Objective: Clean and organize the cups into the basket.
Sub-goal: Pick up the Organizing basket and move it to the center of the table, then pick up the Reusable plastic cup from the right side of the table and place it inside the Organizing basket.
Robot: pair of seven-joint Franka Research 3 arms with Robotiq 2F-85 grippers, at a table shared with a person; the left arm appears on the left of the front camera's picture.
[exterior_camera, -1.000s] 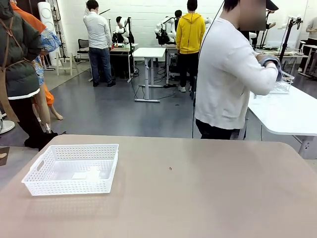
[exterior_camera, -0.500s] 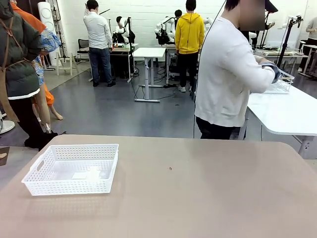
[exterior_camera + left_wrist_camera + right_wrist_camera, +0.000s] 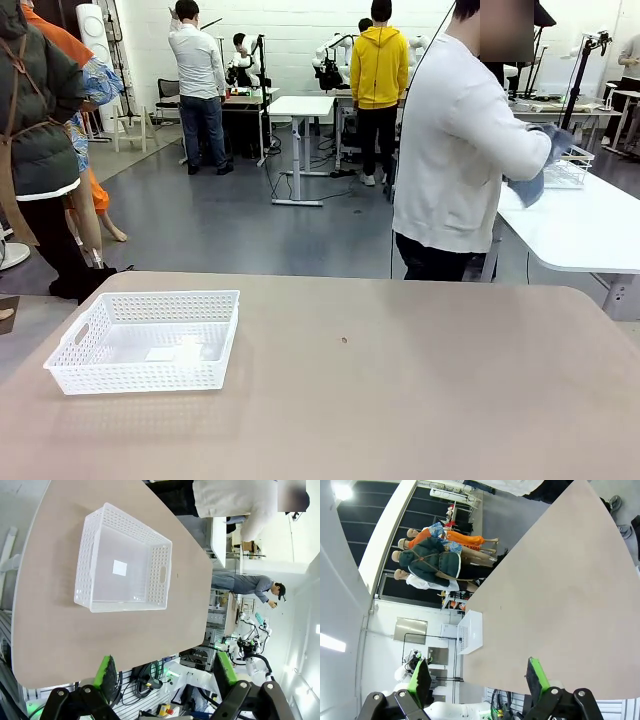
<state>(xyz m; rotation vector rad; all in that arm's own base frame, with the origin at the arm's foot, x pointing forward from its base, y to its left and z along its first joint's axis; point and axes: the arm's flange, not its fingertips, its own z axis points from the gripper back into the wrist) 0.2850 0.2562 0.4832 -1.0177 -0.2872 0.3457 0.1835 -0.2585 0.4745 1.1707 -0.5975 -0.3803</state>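
Front view, left to right. The basket (image 3: 140, 378), white with perforated lattice walls and a handle cut-out in its short side, stands upright on the beige surface (image 3: 420, 410) near the left edge. A small pale patch (image 3: 186, 350) lies on its floor. Near the middle of the surface, well apart from the basket, is a dark speck (image 3: 344, 340). Beyond the far edge at the right a person (image 3: 455, 150) in a white top stands turned away toward a separate white table (image 3: 580, 230), holding a blue-grey item (image 3: 527, 188) that is too small to identify.

Left wrist view. The left claw (image 3: 165, 670) hangs high above the surface (image 3: 60, 625), its two green-padded fingers (image 3: 106, 672) spread wide with nothing between them. The basket (image 3: 86, 565) lies well ahead of the fingertips, untouched, with the square patch (image 3: 119, 567) on its floor.

Right wrist view. The right claw (image 3: 479, 675) is likewise spread to full width and grips nothing. Its green pads (image 3: 536, 675) frame a bare stretch of the surface (image 3: 550, 600). The basket (image 3: 471, 637) sits far off at the surface's distant edge.
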